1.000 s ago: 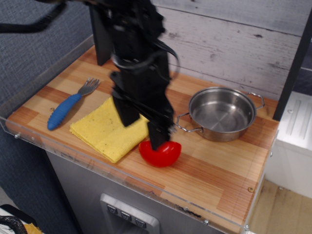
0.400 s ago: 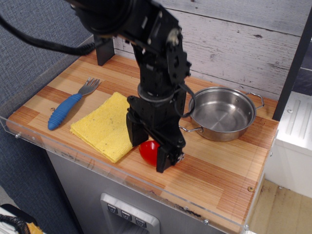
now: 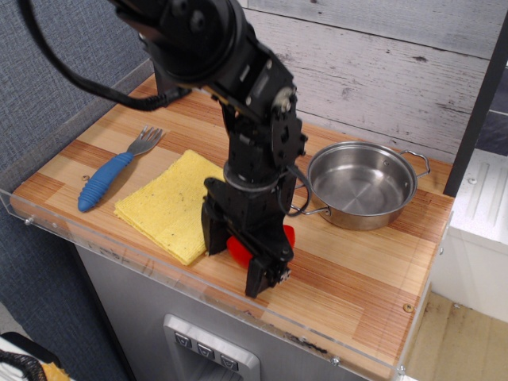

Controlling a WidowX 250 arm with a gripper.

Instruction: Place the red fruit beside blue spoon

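Observation:
The red fruit [image 3: 240,249] sits on the wooden counter just right of the yellow cloth, mostly hidden by my gripper. Only a strip shows between the fingers, plus an edge at its right. My gripper [image 3: 238,255] is lowered over it, with one finger on its left by the cloth's edge and the other at its front right. The jaws are spread and straddle the fruit; I cannot see that they press on it. The blue spoon [image 3: 107,178], with a ribbed blue handle and grey pronged head, lies at the counter's left, well apart from the fruit.
A yellow cloth [image 3: 169,208] lies between the spoon and the fruit. A steel pot [image 3: 361,185] stands at the right, close to the arm. A clear plastic rim [image 3: 119,255] runs along the counter's front and right edges. A wooden wall is behind.
My gripper has come down and slightly left, from above the fruit to around it. Its fingers now reach the counter on both sides. The fruit has not visibly moved.

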